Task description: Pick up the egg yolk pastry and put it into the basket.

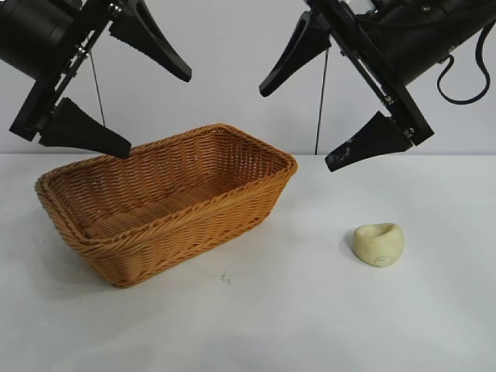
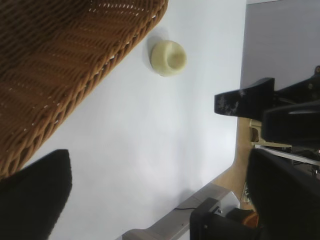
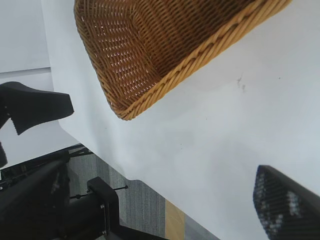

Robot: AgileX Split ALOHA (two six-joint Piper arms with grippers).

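Observation:
The egg yolk pastry [image 1: 379, 244], a small pale yellow lump with a dented top, lies on the white table to the right of the basket. It also shows in the left wrist view [image 2: 169, 57], just beyond the basket's corner. The orange-brown wicker basket [image 1: 178, 209] stands left of centre and is empty; it shows in both wrist views [image 2: 115, 55] [image 3: 200, 55]. My left gripper [image 1: 158, 114] hangs open above the basket's back left. My right gripper [image 1: 296, 129] hangs open above the basket's right end, up and to the left of the pastry. The right wrist view does not show the pastry.
The white table [image 1: 294, 310] has a small dark speck [image 1: 225, 277] in front of the basket. The table's edge and the floor show in the right wrist view [image 3: 150, 200]. A plain wall stands behind the arms.

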